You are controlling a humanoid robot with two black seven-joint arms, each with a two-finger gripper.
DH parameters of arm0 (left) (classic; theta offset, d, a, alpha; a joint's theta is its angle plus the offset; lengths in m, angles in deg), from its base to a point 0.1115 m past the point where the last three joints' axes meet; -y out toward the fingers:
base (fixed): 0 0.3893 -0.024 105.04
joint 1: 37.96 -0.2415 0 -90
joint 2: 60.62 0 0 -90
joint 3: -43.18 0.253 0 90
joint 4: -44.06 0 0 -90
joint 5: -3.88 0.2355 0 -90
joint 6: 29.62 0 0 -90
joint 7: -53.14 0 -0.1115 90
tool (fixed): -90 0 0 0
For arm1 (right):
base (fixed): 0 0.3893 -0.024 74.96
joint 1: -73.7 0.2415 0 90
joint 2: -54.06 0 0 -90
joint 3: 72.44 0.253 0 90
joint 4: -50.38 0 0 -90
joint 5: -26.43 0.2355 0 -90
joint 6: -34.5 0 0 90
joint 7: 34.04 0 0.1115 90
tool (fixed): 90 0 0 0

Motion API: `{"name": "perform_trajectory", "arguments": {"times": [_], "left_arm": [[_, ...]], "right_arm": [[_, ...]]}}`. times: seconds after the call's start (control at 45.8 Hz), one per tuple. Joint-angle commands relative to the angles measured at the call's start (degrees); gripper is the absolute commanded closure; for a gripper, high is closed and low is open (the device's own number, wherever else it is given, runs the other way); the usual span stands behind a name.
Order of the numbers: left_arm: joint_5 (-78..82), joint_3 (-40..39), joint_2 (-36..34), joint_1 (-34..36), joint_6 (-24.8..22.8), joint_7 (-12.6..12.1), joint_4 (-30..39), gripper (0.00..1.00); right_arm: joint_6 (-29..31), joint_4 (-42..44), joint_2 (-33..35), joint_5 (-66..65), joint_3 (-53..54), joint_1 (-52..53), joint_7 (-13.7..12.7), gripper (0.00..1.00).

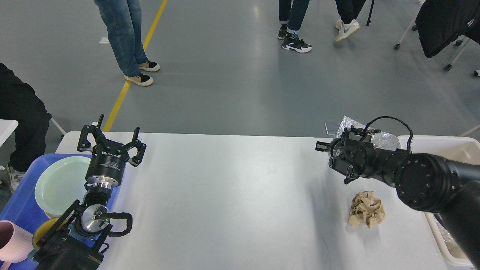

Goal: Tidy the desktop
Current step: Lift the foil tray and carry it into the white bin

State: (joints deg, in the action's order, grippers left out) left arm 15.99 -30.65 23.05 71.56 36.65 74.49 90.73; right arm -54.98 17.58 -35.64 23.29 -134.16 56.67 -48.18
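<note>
The left gripper hangs with fingers spread over the white desktop, just beside a blue tray holding a pale green plate. The right gripper points left, seen side-on, its fingers indistinct. A crumpled brown paper lies on the desktop near a beige bin.

Smooth glossy white desktop carries a crumpled tan paper wad near wrinkled shiny foil.
</note>
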Motion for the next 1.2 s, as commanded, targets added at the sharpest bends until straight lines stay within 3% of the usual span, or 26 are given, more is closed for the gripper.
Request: {"name": "perform_trajectory", "arguments": {"times": [0.0, 0.393, 0.59, 0.852, 1.049, 1.18], "left_arm": [[0.02, 0.0, 0.0, -0.01, 0.0, 0.0, 0.0, 0.04], [0.02, 0.0, 0.0, -0.01, 0.0, 0.0, 0.0, 0.04], [-0.07, 0.0, 0.0, -0.01, 0.0, 0.0, 0.0, 0.04], [0.02, 0.0, -0.09, -0.01, 0.09, 0.0, 0.0, 0.04], [0.02, 0.0, 0.0, -0.01, 0.0, 0.0, 0.0, 0.04], [0.02, 0.0, 0.0, -0.01, 0.0, 0.09, 0.0, 0.04]], "right_arm": [[3.86, -12.36, 2.77, 0.07, -2.96, 9.46, -0.02, 1.0], [29.35, -39.61, 11.2, 0.16, -3.23, 40.31, -0.02, 1.0], [41.22, -45.15, 16.48, 1.04, -3.93, 51.13, 0.16, 1.0], [41.23, -50.17, 16.66, 9.47, -13.15, 60.63, 1.48, 1.0], [40.35, -50.17, 15.61, 10.27, -19.92, 63.26, 9.03, 1.0], [39.12, -50.08, 15.87, 10.27, -21.24, 63.18, 9.21, 1.0]]}}
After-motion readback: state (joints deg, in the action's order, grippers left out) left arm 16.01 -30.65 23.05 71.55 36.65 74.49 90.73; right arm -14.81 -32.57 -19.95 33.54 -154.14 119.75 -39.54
